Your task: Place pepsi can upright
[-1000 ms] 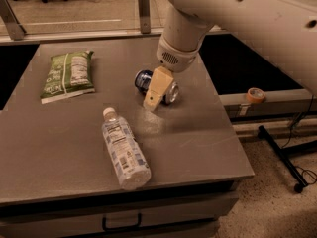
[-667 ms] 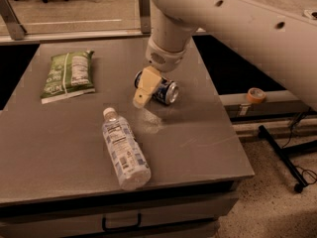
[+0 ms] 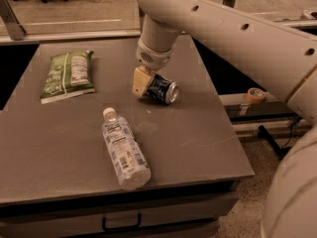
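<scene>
Partly, the jaws cover the pepsi can point(image 3: 164, 89).

Dim warm light; soft shadow under gripper point(image 3: 150, 86) at pepsi can point(image 3: 163, 89).

The hand point(image 3: 147, 86) is seen at the dark blue metal pepsi can point(image 3: 163, 88) on the grey tabletop point(image 3: 198, 133); bare surface is left rightward, while a clear plastic bottle point(image 3: 124, 150) and green snack bag point(image 3: 67, 76) are laid leftward.
</scene>
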{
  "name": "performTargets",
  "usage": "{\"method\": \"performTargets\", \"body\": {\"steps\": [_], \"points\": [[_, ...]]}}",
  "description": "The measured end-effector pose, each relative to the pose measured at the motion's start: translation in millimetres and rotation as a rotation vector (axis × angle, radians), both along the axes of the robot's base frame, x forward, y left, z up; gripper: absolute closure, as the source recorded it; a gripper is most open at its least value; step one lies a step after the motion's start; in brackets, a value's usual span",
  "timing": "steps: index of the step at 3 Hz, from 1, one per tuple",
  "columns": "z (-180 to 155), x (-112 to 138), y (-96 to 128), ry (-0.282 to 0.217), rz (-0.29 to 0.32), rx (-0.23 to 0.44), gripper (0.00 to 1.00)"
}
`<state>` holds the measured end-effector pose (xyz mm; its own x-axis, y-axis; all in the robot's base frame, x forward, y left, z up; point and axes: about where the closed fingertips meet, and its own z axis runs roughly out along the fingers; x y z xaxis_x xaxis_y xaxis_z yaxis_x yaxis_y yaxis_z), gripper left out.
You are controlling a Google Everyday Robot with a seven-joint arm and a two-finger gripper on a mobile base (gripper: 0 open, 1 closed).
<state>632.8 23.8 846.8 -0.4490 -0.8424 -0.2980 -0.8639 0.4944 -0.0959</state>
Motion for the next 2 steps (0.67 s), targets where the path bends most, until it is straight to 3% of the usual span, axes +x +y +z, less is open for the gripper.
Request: {"method": "performTargets", "body": {"steps": [1,2], "points": [[-8,4,4,0.014,0.010,-0.018,0.65],[7,3,15,-0.017,0.066,-0.039,0.87]]}}
